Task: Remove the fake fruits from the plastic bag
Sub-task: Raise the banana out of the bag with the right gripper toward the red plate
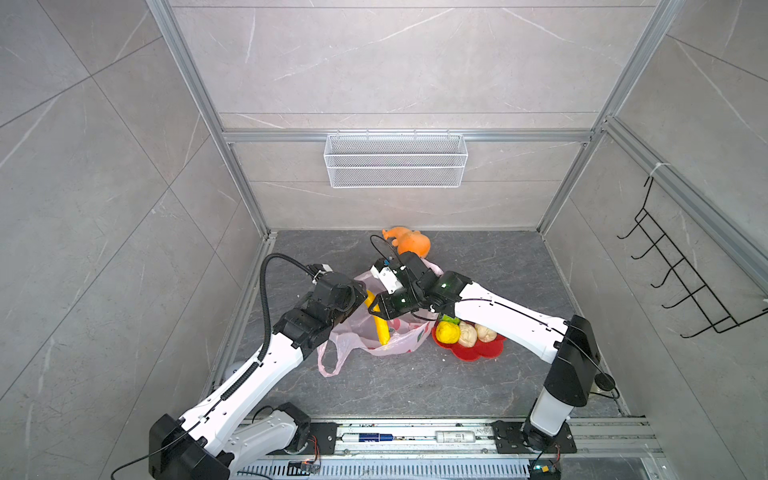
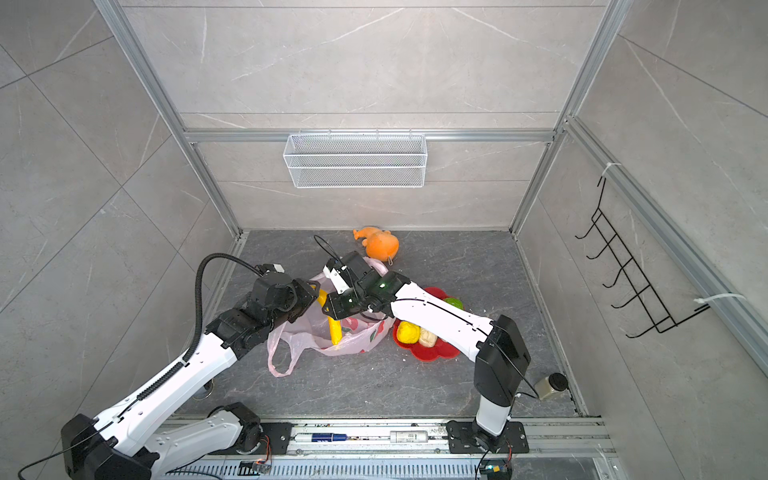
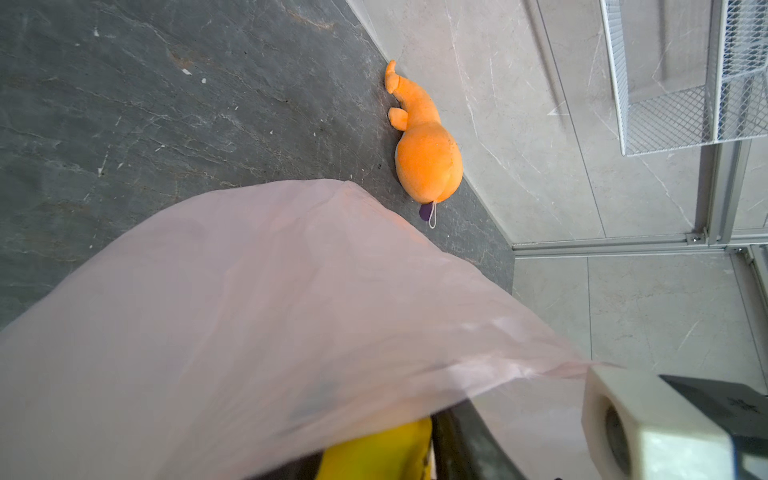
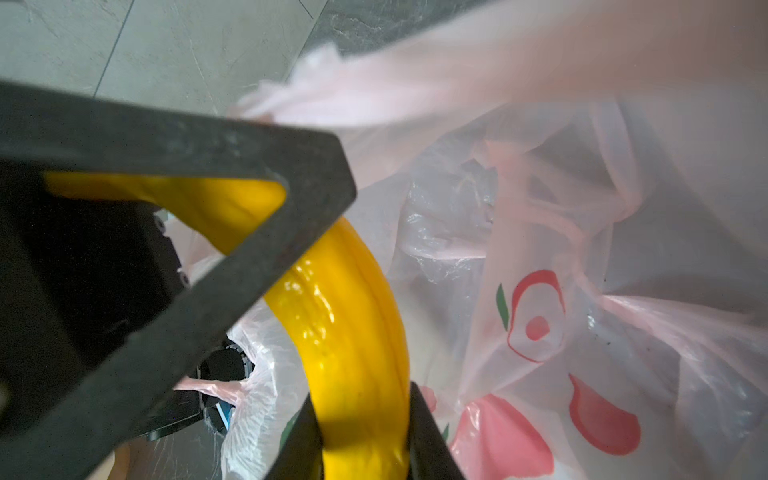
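Note:
The pale-pink plastic bag [image 1: 399, 343] [image 2: 357, 340] lies crumpled on the dark floor, and a yellow banana [image 1: 380, 328] [image 2: 334, 330] stands up out of its mouth. My right gripper [image 4: 363, 436] is shut on the banana [image 4: 345, 316] at mid-length. My left gripper [image 3: 374, 457] has the banana's upper end [image 3: 374, 453] between its fingers, but bag film [image 3: 249, 311] drapes over them and hides whether they press on it. Both grippers meet over the bag in both top views. A yellow ball [image 1: 446, 331], a green one [image 1: 449, 319] and two beige lumps [image 1: 467, 332] sit on the red plate [image 1: 478, 353].
An orange plush toy [image 1: 409, 242] [image 3: 428, 158] lies against the back wall behind the bag. A white wire basket [image 1: 395, 160] hangs on that wall and a black wire rack [image 1: 681, 270] on the right wall. A small bottle [image 2: 550, 386] stands near the right arm's base.

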You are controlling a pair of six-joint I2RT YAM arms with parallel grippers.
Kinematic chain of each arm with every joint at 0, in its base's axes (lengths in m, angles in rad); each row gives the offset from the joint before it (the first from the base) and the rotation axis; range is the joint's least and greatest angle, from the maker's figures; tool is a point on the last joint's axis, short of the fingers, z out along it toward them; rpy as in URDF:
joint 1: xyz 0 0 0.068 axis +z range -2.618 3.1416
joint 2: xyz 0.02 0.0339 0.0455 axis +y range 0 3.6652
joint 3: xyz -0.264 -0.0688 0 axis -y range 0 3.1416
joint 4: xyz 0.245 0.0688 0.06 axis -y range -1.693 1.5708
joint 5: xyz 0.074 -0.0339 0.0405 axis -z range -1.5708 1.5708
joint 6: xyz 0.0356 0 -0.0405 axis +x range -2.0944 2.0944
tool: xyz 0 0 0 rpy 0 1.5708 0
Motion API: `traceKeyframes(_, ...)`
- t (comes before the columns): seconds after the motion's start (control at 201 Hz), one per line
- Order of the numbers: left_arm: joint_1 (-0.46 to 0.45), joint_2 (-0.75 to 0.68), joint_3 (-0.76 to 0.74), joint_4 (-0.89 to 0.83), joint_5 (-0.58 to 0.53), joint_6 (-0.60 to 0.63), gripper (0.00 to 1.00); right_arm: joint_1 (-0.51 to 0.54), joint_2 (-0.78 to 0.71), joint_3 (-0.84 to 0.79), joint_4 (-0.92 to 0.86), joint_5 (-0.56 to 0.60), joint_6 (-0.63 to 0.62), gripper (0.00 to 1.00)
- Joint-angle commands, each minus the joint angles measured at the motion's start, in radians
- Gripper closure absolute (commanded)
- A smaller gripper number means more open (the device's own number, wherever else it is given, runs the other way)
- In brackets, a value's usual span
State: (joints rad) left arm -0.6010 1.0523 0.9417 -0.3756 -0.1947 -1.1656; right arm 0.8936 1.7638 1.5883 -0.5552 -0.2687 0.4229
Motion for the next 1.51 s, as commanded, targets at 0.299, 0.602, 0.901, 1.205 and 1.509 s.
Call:
traceKeyframes(0.299, -0.006, -0.212, -0.057, -0.141, -0.108, 0.038, 0.29, 0.003, -0.053, 0.070, -0.049, 0.107, -0.063, 0.99)
traceKeyframes(0.602, -0.009, -0.307, -0.058, -0.225, -0.068, 0.063, 0.23, 0.003, -0.092, 0.116, -0.025, 0.182, -0.077, 0.99)
traceKeyframes(0.901, -0.011, -0.368, -0.121, -0.237, -0.091, 0.046, 0.25, 0.002, -0.160, 0.177, 0.025, 0.195, -0.068, 1.00)
traceKeyframes(1.205, -0.013, -0.292, -0.048, -0.261, -0.053, 0.153, 0.20, -0.082, -0.415, 0.201, -0.373, 0.530, -0.079, 0.98)
traceKeyframes(1.509, -0.013, -0.194, 0.211, -0.537, -0.027, 0.384, 0.09, -0.365, -0.484, 0.090, -0.565, 0.646, -0.050, 0.98)
